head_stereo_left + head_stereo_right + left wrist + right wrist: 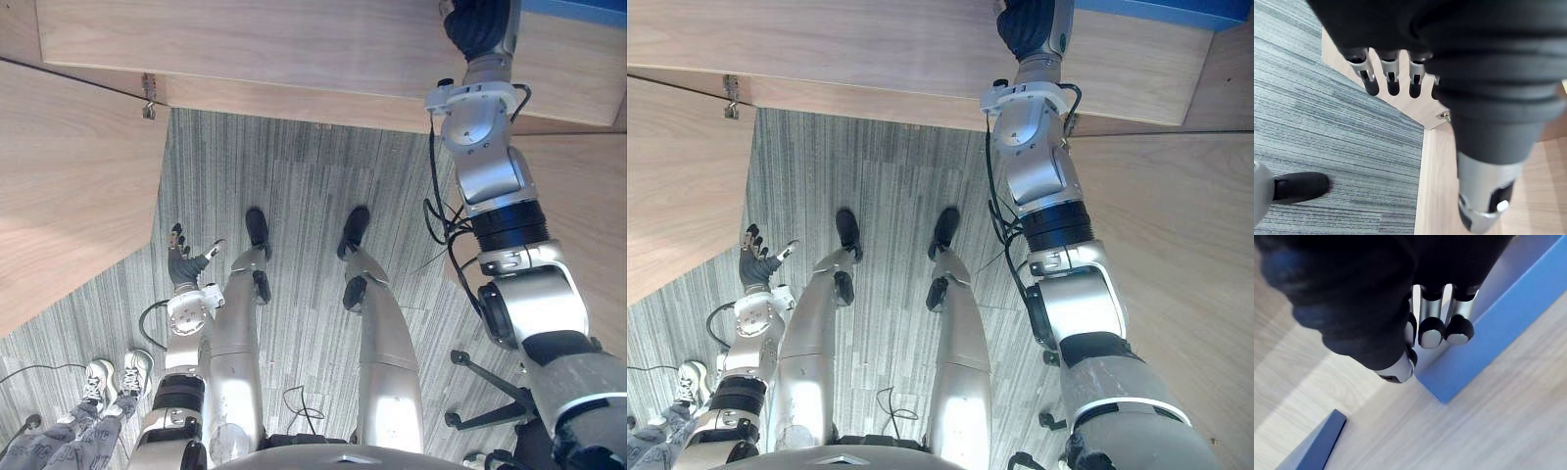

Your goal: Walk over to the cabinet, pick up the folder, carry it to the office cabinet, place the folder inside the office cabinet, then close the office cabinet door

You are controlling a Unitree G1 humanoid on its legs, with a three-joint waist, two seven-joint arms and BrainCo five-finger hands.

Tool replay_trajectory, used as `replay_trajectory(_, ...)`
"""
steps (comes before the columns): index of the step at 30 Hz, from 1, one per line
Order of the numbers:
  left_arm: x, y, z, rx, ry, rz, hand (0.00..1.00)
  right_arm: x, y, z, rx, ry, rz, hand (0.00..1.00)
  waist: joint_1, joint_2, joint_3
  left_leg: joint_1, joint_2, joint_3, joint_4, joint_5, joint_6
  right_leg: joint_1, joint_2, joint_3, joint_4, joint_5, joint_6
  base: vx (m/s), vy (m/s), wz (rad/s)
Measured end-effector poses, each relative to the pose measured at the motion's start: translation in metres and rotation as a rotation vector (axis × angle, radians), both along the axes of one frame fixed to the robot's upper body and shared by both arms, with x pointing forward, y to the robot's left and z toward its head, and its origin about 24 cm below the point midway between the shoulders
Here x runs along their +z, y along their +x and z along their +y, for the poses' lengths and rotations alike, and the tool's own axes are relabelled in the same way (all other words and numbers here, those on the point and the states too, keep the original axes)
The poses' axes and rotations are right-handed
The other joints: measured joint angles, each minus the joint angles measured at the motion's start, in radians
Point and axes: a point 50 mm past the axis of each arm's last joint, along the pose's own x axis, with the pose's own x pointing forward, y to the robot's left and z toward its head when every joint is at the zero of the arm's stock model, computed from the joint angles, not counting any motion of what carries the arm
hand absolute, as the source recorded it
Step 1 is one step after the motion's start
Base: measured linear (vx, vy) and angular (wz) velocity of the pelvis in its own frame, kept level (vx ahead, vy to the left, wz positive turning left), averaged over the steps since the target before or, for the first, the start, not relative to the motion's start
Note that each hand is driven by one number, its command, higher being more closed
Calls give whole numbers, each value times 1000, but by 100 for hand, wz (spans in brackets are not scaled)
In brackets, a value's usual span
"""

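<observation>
Blue folder (1156, 10) is lying on the wooden cabinet (245, 49), at its far right. The right hand (1366, 308) is reaching to the folder's edge, fingers (1431, 335) and thumb sitting close together by the corner (whether they are actually clamping it, I cannot tell). The left hand (179, 257) is hanging low over the grey carpet (304, 186), fingers relaxed, holding nothing.

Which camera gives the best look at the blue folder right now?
The right wrist view: the blue folder is close up, its edge beside the right hand. Both eye views catch a thin blue strip of it at the top.
</observation>
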Motion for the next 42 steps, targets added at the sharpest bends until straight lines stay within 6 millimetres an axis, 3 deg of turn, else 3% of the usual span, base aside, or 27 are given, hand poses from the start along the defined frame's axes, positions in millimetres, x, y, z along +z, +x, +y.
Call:
replay_trajectory(14,1,0,0,19,-8,-9,0,-8,12,-9,-19,53,73,100,8,1,0,-23,-15,-21,-25,17,-12,-22,-16,-24,15,-11,-7,12,-6,6)
replay_trajectory(24,11,1,1,19,-3,-55,0,0,10,-20,15,152,65,100,12,2,0,-23,-24,-21,-33,22,-12,-23,-23,-26,15,-11,-7,2,-1,1)
replay_trajectory(32,11,1,1,24,-37,-65,0,15,9,-23,190,336,63,100,12,36,4,-18,-29,-23,-48,40,-8,-23,-26,-28,18,-11,-7,2,-6,1)
replay_trajectory(42,14,2,1,16,-39,-75,0,19,11,-30,297,508,61,100,11,37,4,-11,-29,-23,-53,55,-8,-23,-26,-29,26,-7,-11,-1,-3,0)
